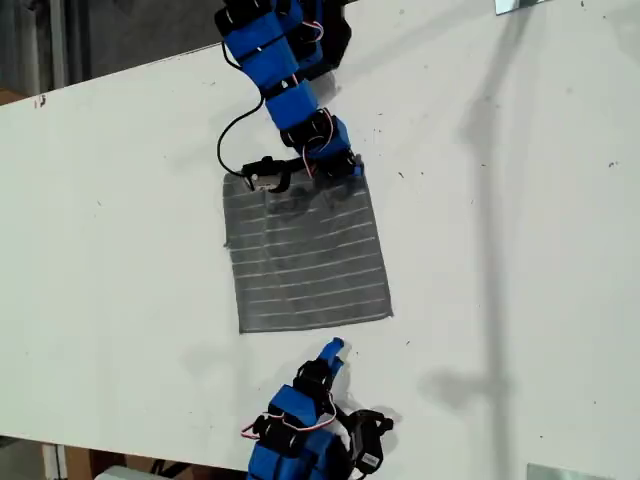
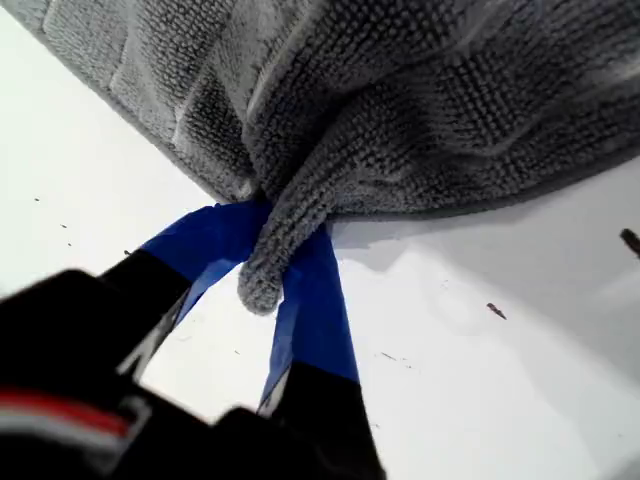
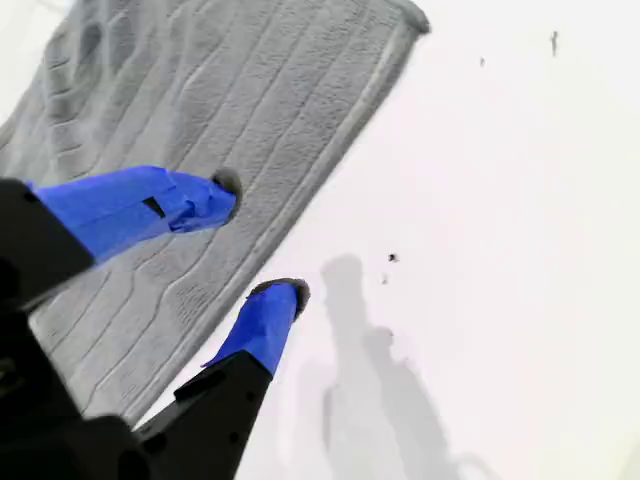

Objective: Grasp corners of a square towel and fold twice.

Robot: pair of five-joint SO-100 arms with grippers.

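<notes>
The dark grey striped towel (image 1: pixel 305 250) lies flat on the white table, roughly square in the exterior view. At its far edge my first gripper (image 1: pixel 300 178) is shut on a bunched tip of the towel (image 2: pixel 400 100); the blue fingers (image 2: pixel 315 300) pinch the cloth in the first wrist view, where the gripper (image 2: pixel 275 245) holds it just off the table. My second gripper (image 1: pixel 333 348) hovers just short of the towel's near edge. It stands open (image 3: pixel 260 238), one finger over the towel (image 3: pixel 200 110), the other over bare table. One corner (image 3: pixel 415 15) lies flat.
The white table (image 1: pixel 520 230) stretches to both sides of the towel. Its edge runs along the exterior view's top left and bottom left. A black cable (image 1: pixel 228 140) loops beside the first arm. The second arm's base (image 1: pixel 300 440) sits at the table's near edge.
</notes>
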